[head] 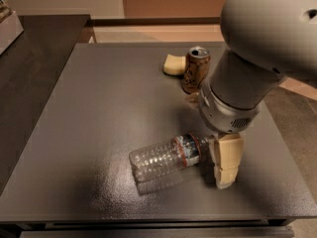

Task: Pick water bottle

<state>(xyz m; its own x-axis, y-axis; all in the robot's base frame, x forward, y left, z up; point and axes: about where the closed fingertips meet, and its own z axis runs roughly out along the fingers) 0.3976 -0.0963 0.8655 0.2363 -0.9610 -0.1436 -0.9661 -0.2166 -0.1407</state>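
Observation:
The water bottle (166, 157) lies on its side near the front of the dark grey table (99, 113). It is clear ribbed plastic with a dark label edged in red. Its base points to the left and its neck end to the right. My gripper (224, 172) hangs from the big grey arm (247, 78), pointing down, right at the bottle's neck end. It hides the cap. I cannot tell whether it touches the bottle.
A brown drink can (195, 69) stands upright at the back of the table, just behind the arm. A yellow sponge (174, 64) lies to its left. A dark counter (29, 58) adjoins the table on the left.

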